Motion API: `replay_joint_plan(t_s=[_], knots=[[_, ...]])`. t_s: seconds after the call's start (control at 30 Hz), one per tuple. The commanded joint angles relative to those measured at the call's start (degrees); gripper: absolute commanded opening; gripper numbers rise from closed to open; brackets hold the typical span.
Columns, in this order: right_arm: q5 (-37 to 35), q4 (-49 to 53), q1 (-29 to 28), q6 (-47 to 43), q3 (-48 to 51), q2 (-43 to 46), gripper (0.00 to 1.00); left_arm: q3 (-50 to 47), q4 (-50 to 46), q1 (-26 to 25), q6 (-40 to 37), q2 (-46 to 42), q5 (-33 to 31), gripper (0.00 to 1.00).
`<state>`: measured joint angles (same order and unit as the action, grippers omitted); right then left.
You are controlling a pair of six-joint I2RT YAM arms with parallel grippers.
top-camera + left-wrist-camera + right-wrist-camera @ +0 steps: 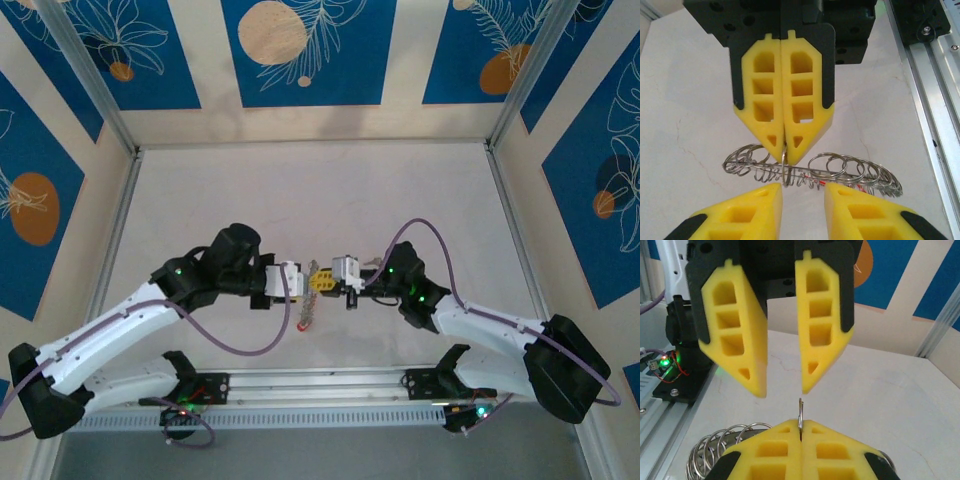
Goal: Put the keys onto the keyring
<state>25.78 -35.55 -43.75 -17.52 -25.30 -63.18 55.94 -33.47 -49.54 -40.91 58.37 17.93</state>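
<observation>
right pincer [784,150]: fingers pressed together on one thin upright wire loop of the keyring, caught at the very tips.
left pincer [802,194]: fingers apart and holding nothing; its tips face the right pincer's tips, with the keyring between the two.
keyring [840,167]: a silvery bunch of overlapping wire loops, spreading to both sides of the right pincer's tips and just below them. It hangs clear of the table [680,125].
keys [823,184]: a sliver of red shows among the loops, just ahead of the left pincer's open tips. It is likely a key head, but too small to be sure.
handling, as a judgement: light, stiff, springy metal. The smooth wire could slide or swivel between the yellow fingers, and the loose loops will probably swing and snag on each other.
where to hold, as a judgement: one single loop, pinched flat across its wire close to the right pincer's grip, so the bunch cannot twist. A key is best taken by its red head, leaving its hole free.
</observation>
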Motion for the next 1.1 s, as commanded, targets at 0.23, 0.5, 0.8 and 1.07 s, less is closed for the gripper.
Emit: replay_joint_plan(t_s=[0.23,0.5,0.8,1.07], knots=[[3.6,-7.3,0.0,0.4,0.8,1.3,0.00,-0.3,3.2,-0.6,1.6,0.8,2.1,0.28],[4.5,-7.4,-0.7,-0.6,0.1,1.2,0.00,-1.6,5.4,-0.6,1.8,0.9,3.9,0.15],[4.8,-10.3,-0.9,0.4,1.4,1.3,0.00,-3.6,7.2,-0.6,2.3,-0.2,5.0,0.19],[4.8,-10.9,-1.1,0.3,1.6,1.6,0.00,-6.3,12.0,-0.6,4.3,1.0,8.5,0.00]])
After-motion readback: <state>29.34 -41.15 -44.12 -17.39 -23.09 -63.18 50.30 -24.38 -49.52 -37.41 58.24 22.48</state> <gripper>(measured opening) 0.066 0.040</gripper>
